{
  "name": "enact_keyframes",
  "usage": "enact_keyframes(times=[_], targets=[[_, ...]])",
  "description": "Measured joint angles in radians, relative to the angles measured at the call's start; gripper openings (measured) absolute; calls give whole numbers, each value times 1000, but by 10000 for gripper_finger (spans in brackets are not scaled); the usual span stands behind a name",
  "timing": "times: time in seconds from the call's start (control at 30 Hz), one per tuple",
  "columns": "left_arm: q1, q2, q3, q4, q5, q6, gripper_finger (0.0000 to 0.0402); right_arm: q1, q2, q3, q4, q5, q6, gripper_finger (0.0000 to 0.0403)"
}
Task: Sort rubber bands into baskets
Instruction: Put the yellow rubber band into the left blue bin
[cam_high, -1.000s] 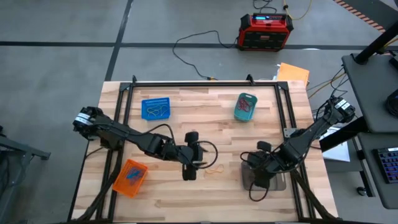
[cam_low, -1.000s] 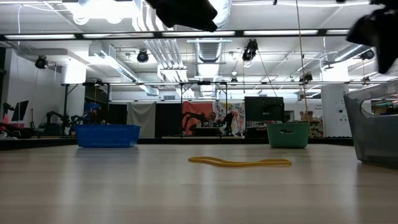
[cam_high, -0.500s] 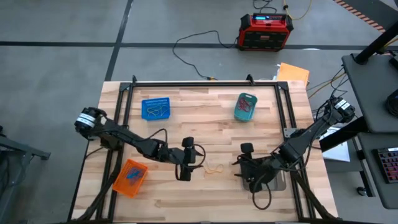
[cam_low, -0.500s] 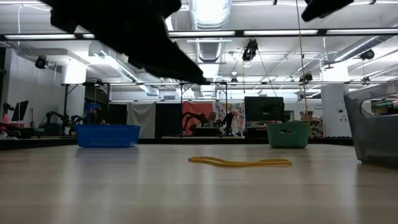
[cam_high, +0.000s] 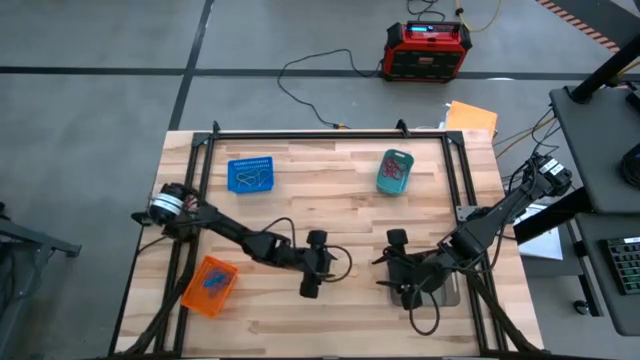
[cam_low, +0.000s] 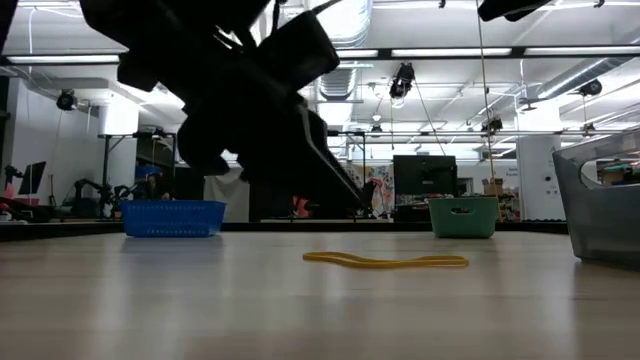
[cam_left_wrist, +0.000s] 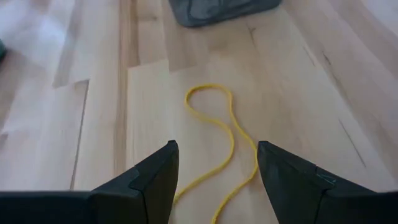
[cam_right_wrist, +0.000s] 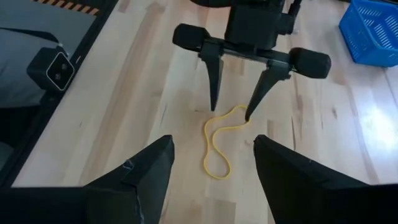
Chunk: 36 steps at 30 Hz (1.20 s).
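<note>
- On the wooden table (cam_high: 330, 195), a yellow rubber band (cam_left_wrist: 219, 140) lies flat as a twisted loop near the middle of the front half; in the low view it shows as a thin yellow strip (cam_low: 386, 261).
- The left gripper (cam_right_wrist: 235, 112) hangs right over one end of that band with its fingers spread, one fingertip (cam_right_wrist: 214, 102) to either side of the loop and nothing between them; whether the tips touch the wood I cannot tell.
- From the left wrist view the band runs out from between the two dark fingers (cam_left_wrist: 155, 180) toward the grey basket (cam_left_wrist: 217, 9).
- The right gripper (cam_high: 392, 262) hovers well above the table on the opposite side of the band, facing the left one, its fingers (cam_right_wrist: 143, 171) parted and empty, above the grey basket's near edge (cam_high: 445, 292).
- The orange basket (cam_high: 209, 284) stands near the front left, with blue bands inside.
- Farther back stand the blue basket (cam_high: 250, 174) on the left and the teal basket (cam_high: 394, 171) on the right, the latter holding red-brown bands.
</note>
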Motion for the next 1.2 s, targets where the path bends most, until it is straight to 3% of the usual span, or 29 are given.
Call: enact_keyframes(times=[0.2, 0.47, 0.83, 0.97, 1.2], targets=[[14, 26, 15, 2, 78, 5, 201, 0, -1, 0, -10, 0, 0, 243], [34, 63, 15, -4, 104, 37, 201, 0, -6, 0, -13, 0, 3, 273], [59, 118, 19, 15, 183, 36, 196, -4, -17, 0, -18, 0, 3, 283], [59, 127, 19, 14, 189, 48, 158, -8, -22, 0, -18, 0, 2, 286], [59, 130, 19, 9, 186, 54, 13, -11, -22, 0, -18, 0, -7, 286]])
